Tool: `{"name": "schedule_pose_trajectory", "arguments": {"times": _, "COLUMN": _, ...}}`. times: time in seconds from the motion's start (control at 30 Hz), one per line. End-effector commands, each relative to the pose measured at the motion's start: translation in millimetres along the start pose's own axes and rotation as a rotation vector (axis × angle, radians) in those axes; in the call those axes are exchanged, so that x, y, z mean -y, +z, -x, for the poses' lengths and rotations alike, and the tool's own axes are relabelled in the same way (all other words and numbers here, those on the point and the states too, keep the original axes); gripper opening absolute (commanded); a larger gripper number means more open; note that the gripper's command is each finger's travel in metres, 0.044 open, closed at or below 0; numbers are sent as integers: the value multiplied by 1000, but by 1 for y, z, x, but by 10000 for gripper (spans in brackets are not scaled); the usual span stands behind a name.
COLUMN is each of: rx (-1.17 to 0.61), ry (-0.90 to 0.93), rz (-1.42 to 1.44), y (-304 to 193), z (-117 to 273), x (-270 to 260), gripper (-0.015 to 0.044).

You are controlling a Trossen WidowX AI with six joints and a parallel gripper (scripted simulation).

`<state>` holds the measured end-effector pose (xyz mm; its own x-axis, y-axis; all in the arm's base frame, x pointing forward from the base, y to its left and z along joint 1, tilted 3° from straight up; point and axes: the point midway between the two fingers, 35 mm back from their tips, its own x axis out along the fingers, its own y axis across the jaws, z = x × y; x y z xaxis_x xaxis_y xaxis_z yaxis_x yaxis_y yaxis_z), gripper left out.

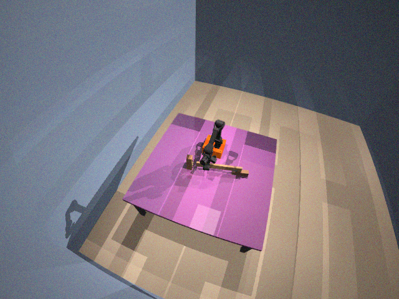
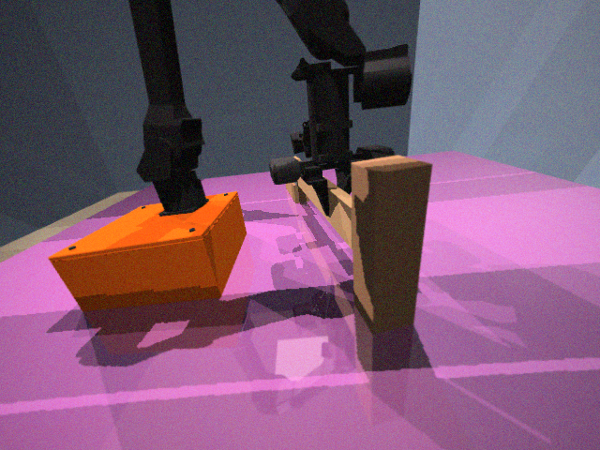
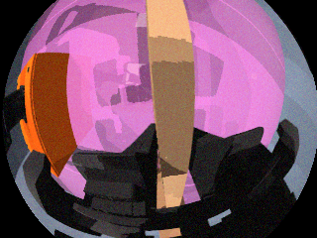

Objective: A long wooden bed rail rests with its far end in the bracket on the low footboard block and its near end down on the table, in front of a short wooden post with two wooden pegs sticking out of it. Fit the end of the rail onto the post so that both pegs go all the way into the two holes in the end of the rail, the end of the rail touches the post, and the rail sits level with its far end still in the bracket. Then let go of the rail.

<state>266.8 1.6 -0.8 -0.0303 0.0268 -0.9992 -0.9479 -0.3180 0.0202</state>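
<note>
The long wooden rail [image 1: 224,167] [image 2: 340,220] [image 3: 173,99] is raised off the table and looks roughly level. My gripper [image 1: 206,167] [image 2: 336,201] [image 3: 164,126] is shut on the rail near its post end, one finger on each side. The upright wooden post [image 1: 189,161] [image 2: 392,242] stands just beyond that end. A small gap shows between them in the top view. The pegs and the holes cannot be made out. The rail's far end is at the low footboard block [image 1: 245,174]; its exact seating in the bracket is too small to tell.
The orange base box [image 1: 221,152] [image 2: 140,266] [image 3: 52,104] of the arm stands beside the rail, on the table [image 1: 193,193] [image 2: 484,217]. Dark arm shadows and reflections cross the purple top around the post.
</note>
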Motion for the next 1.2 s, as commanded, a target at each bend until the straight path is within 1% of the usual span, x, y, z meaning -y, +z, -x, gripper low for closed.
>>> {"name": "schedule_pose_trajectory", "arguments": {"times": 0.0, "rx": -1, "ry": -7, "rz": 3, "y": -2, "z": 2, "x": 2, "gripper": 0}}
{"name": "schedule_pose_trajectory", "arguments": {"times": 1.17, "rx": -2, "ry": -7, "rz": 3, "y": -13, "z": 2, "x": 2, "gripper": 0}}
